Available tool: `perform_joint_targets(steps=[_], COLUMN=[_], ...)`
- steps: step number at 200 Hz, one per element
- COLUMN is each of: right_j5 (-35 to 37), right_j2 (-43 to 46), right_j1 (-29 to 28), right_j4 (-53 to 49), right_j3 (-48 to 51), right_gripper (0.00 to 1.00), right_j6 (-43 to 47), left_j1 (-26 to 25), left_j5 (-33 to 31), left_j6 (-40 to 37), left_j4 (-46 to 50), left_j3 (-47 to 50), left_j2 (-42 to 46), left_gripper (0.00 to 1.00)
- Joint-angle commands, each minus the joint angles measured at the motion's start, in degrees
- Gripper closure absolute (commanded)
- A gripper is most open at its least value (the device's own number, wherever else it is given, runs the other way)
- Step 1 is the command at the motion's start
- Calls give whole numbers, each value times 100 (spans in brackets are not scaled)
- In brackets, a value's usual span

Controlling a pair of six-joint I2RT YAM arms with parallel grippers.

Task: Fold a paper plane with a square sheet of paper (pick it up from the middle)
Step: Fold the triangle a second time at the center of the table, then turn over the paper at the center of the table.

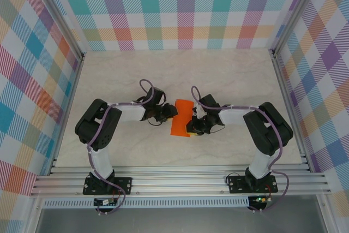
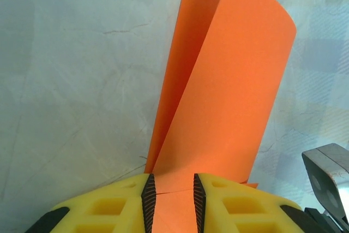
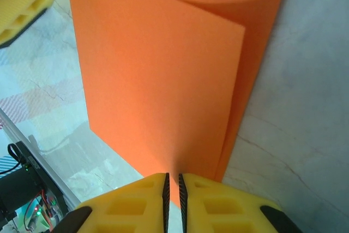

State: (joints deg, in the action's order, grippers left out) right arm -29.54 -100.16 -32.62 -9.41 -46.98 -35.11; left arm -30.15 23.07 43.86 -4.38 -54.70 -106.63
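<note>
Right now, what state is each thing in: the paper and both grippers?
paper, folded over loosely, layers apart, not creased flat.
left gripper, jaws partly apart, paper in the gap; grip unclear.
right gripper, shut on the paper.

Far edge of paper [image 3: 158,80] off-frame.

The left arm [image 1: 102,129] and the right arm [image 1: 268,128] rise from bases at the near edge of the worktop [image 1: 163,69]. Their elbows bend outward and their forearms turn in, so the tools face each other near its middle. The right tool [image 3: 174,183] has its pads all but together on an edge of the square sheet of paper [image 3: 163,80]. The left tool [image 2: 174,190] has its pads a narrow gap apart with the sheet lying across that gap. Whether they pinch it cannot be told.
</note>
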Motion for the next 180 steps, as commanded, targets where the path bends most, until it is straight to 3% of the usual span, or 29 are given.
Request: perform_joint_targets(steps=[1, 38, 59, 85, 180], right_j5=[53, 156, 582, 879, 916], right_j2=[178, 591, 793, 821, 220], right_j1=[-30, -22, -25, -26, -25], right_j4=[-680, -823, -1044, -1170, -874], right_j3=[-166, -499, -574, -580, -689], right_gripper=[82, 72, 61, 57, 54], right_j6=[145, 137, 104, 56, -216], left_j1=[163, -115, -358, -498, -562], left_j5=[-155, -93, -68, -57, 83], left_j6=[-136, -231, -316, -272, -223], left_j4=[398, 659, 763, 712, 492], left_j3=[-21, -89, -168, -178, -290], left_j2=[401, 996, 990, 777, 37], left_gripper=[70, 70, 72, 77, 84])
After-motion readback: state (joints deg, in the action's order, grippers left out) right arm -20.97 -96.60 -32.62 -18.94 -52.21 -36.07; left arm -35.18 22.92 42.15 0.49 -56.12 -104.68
